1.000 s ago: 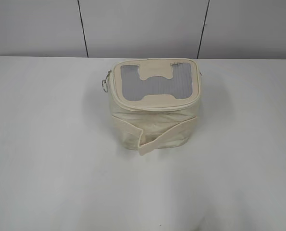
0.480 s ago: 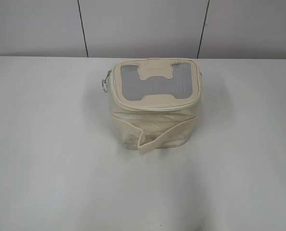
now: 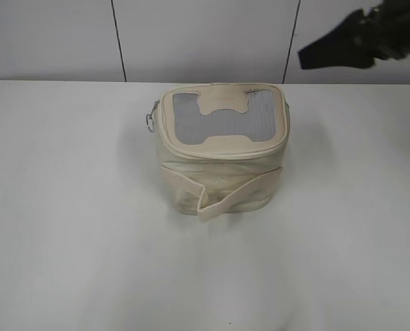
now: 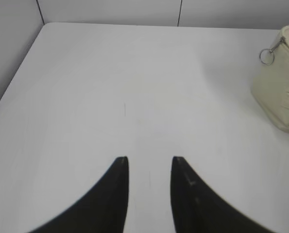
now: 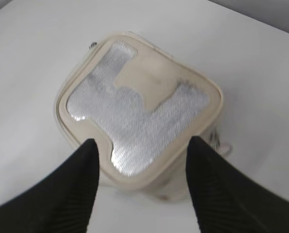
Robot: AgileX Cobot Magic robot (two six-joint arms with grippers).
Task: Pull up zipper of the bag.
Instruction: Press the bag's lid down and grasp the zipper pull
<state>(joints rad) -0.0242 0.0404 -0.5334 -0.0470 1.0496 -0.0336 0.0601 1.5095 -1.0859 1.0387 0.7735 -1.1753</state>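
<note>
Here your bag (image 3: 220, 150) sits upright near the middle of the white bench (image 3: 67, 241), its grey mesh lid facing up. Your right claw (image 5: 140, 145) hangs above it, jaws spread apart and empty, the lid showing between the two fingers. A ring pull (image 3: 150, 122) of the zipper (image 3: 222, 154) hangs at the bag's left rear corner. Your left claw (image 4: 149, 162) is released too, low over bare bench, with the bag well off to its right.

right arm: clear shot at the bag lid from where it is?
Probably yes. The right gripper hangs open above the bag, nothing between them; the lid's mesh window lies fully exposed.
</note>
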